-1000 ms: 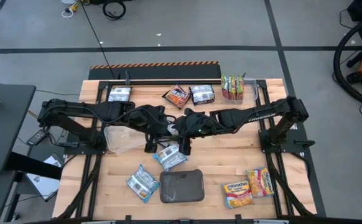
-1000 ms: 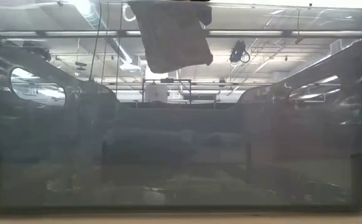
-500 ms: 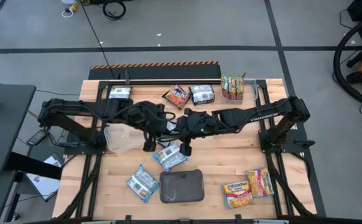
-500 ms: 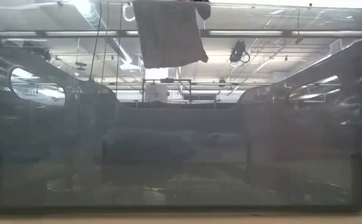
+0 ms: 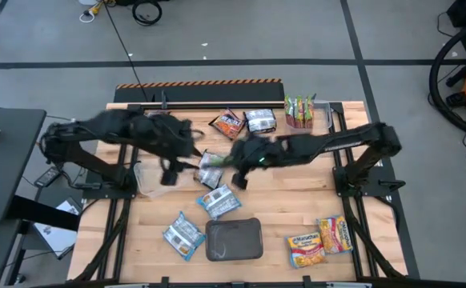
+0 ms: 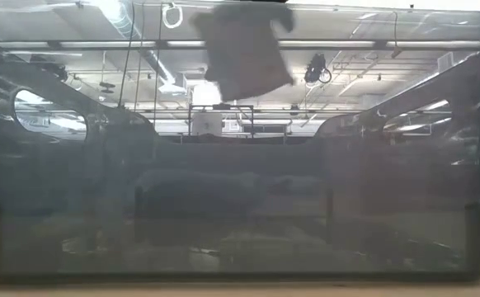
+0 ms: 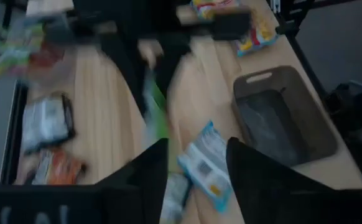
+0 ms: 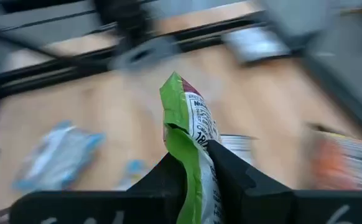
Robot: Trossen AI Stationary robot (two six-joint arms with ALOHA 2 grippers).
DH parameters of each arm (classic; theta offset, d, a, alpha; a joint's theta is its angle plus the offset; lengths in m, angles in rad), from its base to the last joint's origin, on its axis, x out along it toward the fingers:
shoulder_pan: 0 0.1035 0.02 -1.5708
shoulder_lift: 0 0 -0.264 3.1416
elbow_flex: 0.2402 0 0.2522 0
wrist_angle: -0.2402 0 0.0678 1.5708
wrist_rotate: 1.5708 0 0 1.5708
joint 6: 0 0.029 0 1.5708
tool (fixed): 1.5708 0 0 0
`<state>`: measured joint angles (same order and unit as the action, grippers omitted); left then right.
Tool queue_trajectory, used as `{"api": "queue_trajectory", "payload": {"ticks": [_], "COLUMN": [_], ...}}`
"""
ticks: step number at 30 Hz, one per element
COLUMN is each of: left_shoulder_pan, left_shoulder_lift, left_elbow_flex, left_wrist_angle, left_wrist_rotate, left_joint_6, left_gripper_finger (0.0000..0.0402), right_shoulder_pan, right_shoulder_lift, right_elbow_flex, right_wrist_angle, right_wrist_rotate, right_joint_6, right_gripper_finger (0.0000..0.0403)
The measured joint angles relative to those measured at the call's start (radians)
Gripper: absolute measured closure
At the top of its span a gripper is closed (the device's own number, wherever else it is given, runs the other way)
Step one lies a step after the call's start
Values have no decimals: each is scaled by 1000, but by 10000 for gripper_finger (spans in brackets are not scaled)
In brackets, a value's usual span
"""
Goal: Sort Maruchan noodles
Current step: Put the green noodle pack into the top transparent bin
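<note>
My right gripper (image 5: 228, 163) is over the middle of the table, shut on a green-silver Maruchan noodle packet (image 5: 210, 168). That packet sticks out past its fingers (image 8: 192, 118). My left gripper (image 5: 169, 174) is open and holds nothing; it stands left of the packet, over a clear tub (image 5: 148, 182). Its wrist view looks at the green packet (image 7: 155, 112) from a distance. Two blue-white packets (image 5: 218, 200) (image 5: 183, 234) lie flat on the near half of the table. Yellow-orange packets (image 5: 307, 250) lie at the near right. My right gripper pinches one end of the green-silver packet (image 8: 196, 163) between its two fingers, coming from the table's right side. The rest of the packet juts out beyond the fingertips, toward the left arm. It is lifted clear of the table.
A dark grey tray (image 5: 235, 239) sits near the front edge, beside the blue-white packets. Along the far edge lie a dark red-brown packet (image 5: 227, 123), a silver one (image 5: 259, 120) and green ones (image 5: 299, 112). A dark see-through wall fills the low view.
My left gripper has drawn back from the middle toward the table's left edge, away from the right gripper. The green-silver packet has passed to the right gripper and now shows in the gap between the two arms, still clear of the table.
</note>
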<state>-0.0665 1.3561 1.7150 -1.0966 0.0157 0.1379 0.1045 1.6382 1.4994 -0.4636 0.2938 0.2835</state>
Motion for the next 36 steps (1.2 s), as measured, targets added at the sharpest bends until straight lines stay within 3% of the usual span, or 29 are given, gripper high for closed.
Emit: {"api": "queue_trajectory", "payload": {"ticks": [5,9,13,16,20,30,33,36], "left_shoulder_pan": [3,-31,-92,-126,-151,-154,-154,-141], "left_shoulder_lift": [-116,-240,-316,-340,-337,-234,-181,-130], "left_elbow_flex": [80,80,80,80,80,78,78,77], "left_wrist_angle": [-73,-53,10,66,112,136,120,56], "left_wrist_rotate": [-35,-73,-98,-104,-109,-113,-159,-243], "left_joint_6": [-110,-190,-212,-211,-200,-226,-235,-269], "left_gripper_finger": [226,237,244,245,246,246,246,246], "right_shoulder_pan": [-36,-70,-142,-239,-376,-644,-724,-777], "right_shoulder_lift": [-161,-311,-454,-547,-624,-704,-699,-687], "right_elbow_flex": [-11,-79,-227,-368,-571,-965,-1045,-1104], "right_wrist_angle": [-257,-499,-634,-598,-410,389,560,599], "right_wrist_rotate": [356,673,848,870,855,755,670,620], "right_joint_6": [115,348,572,631,560,150,87,123], "right_gripper_finger": [344,345,347,347,347,346,346,346]}}
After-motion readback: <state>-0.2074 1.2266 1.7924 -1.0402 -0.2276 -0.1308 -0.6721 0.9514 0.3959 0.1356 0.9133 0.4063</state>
